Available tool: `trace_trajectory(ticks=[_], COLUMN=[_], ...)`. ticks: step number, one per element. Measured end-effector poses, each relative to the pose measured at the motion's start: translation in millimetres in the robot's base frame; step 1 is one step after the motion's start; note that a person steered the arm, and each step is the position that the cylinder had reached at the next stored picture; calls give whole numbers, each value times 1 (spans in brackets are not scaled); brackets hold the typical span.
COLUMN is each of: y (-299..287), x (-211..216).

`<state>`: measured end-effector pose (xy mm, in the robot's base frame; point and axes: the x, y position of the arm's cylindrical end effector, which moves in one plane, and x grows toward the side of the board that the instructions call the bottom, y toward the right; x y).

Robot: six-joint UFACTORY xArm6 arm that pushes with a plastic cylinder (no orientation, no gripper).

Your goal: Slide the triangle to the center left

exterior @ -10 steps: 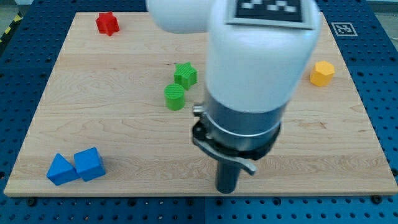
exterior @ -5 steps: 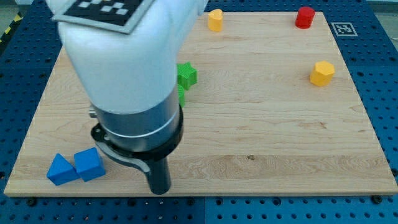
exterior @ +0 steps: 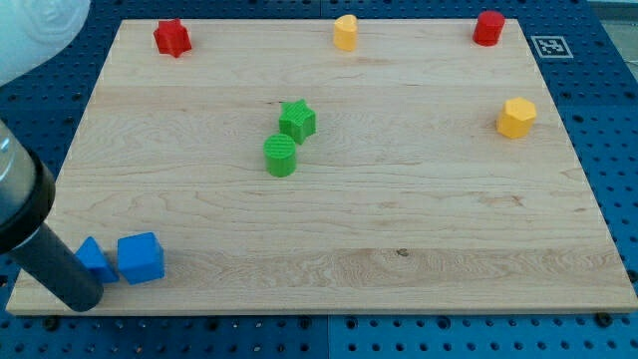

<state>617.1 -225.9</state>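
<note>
The blue triangle (exterior: pixel 97 257) lies at the board's bottom left corner, partly hidden by my rod. A blue cube (exterior: pixel 141 258) sits right beside it on its right. My tip (exterior: pixel 80 302) is at the view's bottom left, just below and left of the triangle, at the board's front edge. I cannot tell whether it touches the triangle.
A green star (exterior: pixel 297 120) and green cylinder (exterior: pixel 281 156) sit near the middle. A red star (exterior: pixel 171 38) is top left, a yellow block (exterior: pixel 345 32) top middle, a red block (exterior: pixel 488 27) top right, a yellow hexagon (exterior: pixel 516 117) at right. The wooden board (exterior: pixel 419 229) ends close to the blue blocks.
My arm has swept from the board's bottom middle to the bottom left corner. My rod now covers part of the blue triangle. The blue blocks have shifted and turned slightly; the other blocks have not visibly moved.
</note>
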Motion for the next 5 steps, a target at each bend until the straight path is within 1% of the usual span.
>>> trace_trajectory(ticks=[1, 3, 5], y=[0, 0, 0], x=[-8, -42, -50])
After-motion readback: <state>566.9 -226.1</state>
